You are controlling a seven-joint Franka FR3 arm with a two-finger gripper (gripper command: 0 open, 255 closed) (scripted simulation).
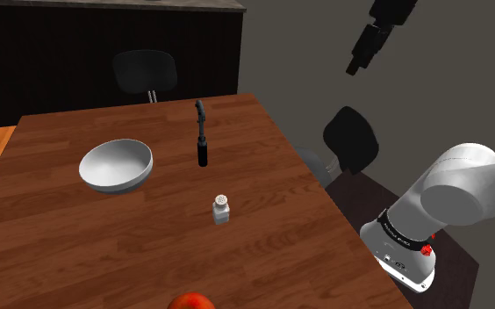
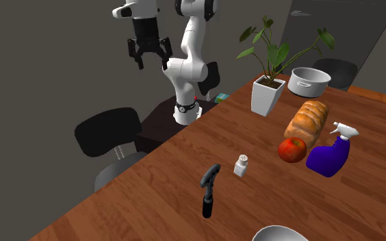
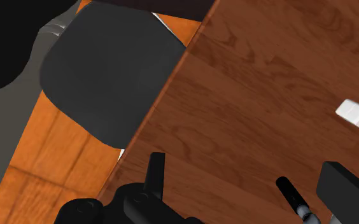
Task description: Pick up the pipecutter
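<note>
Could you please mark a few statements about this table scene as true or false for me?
1. The gripper holds the pipecutter. False: it hangs open in the air, and the pipecutter lies on the table.
2. The white shaker stands upright. True.
3. The bowl lies upside down. False: its opening faces up.
4. The apple sits beside the bread loaf. True.

The arm (image 2: 187,65) is white with dark joint bands; its gripper (image 2: 152,63) is all black; a small red mark (image 1: 426,250) sits near the base.
</note>
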